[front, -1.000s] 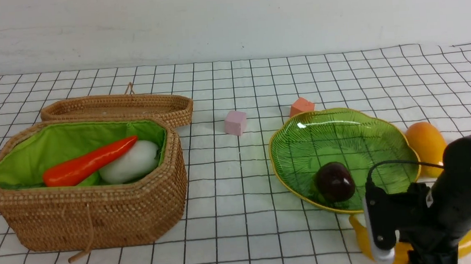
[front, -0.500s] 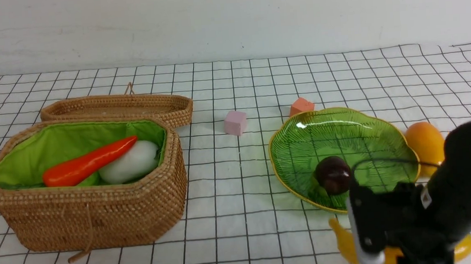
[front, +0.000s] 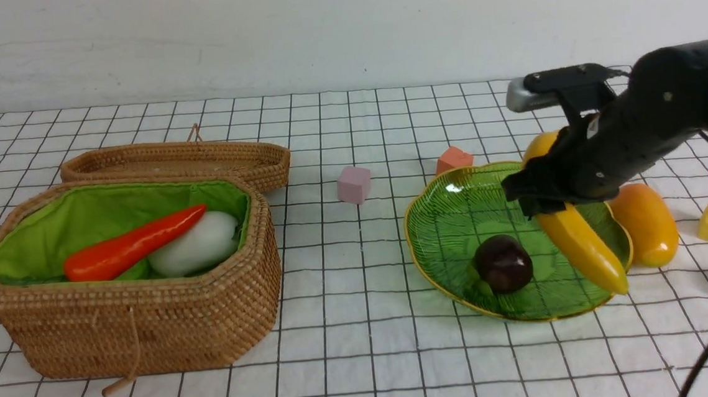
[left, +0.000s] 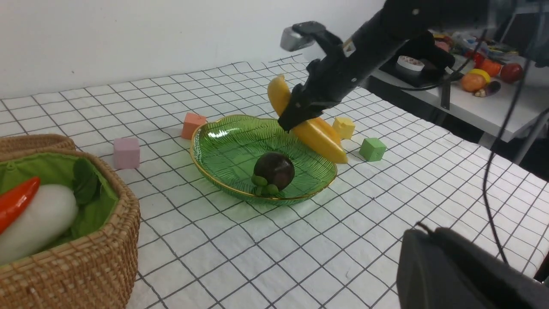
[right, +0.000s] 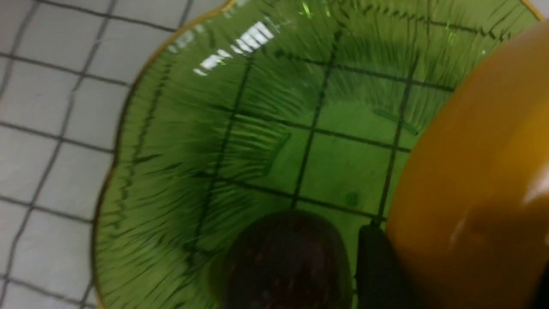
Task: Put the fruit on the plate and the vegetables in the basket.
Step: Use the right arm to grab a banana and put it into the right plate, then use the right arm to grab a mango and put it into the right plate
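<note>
Front: right gripper (front: pixel 547 200) clamps banana (front: pixel 581 245), tilted over plate (front: pixel 449 217) right rim. Mangosteen (front: pixel 502 264) in plate, mango (front: pixel 645 225) just beside on checked cloth (front: pixel 364 347). Carrot (front: pixel 133 244), radish (front: pixel 198 243) in basket (front: pixel 151 325), cloth's left edge.
Left wrist: left gripper (left: pixel 454 270) closed; white wall (left: pixel 128 38), cluttered side table (left: pixel 472 103).
Right wrist: banana above plate.
</note>
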You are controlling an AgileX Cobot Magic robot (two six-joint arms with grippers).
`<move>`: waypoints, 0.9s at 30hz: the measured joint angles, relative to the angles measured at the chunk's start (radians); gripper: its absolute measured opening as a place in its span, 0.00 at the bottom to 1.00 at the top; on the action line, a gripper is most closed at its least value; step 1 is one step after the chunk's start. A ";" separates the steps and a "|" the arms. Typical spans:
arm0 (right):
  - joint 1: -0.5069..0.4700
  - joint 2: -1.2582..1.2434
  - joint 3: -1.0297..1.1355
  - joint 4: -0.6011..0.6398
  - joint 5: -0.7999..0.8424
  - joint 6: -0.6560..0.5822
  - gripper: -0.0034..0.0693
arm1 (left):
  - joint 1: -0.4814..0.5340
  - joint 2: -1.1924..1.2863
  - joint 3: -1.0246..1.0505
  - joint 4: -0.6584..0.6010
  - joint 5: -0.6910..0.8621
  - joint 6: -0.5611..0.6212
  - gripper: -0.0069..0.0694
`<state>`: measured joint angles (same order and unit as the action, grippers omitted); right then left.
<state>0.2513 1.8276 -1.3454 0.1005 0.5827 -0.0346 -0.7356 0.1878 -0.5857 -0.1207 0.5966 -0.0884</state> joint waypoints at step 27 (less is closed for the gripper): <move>-0.268 0.115 -0.178 -0.173 0.273 0.262 0.82 | 0.000 0.000 0.000 0.000 -0.014 0.000 0.09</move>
<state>-0.0164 1.9427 -1.5235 -0.0730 0.8555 0.2278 -0.7356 0.1878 -0.5857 -0.1207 0.5823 -0.0884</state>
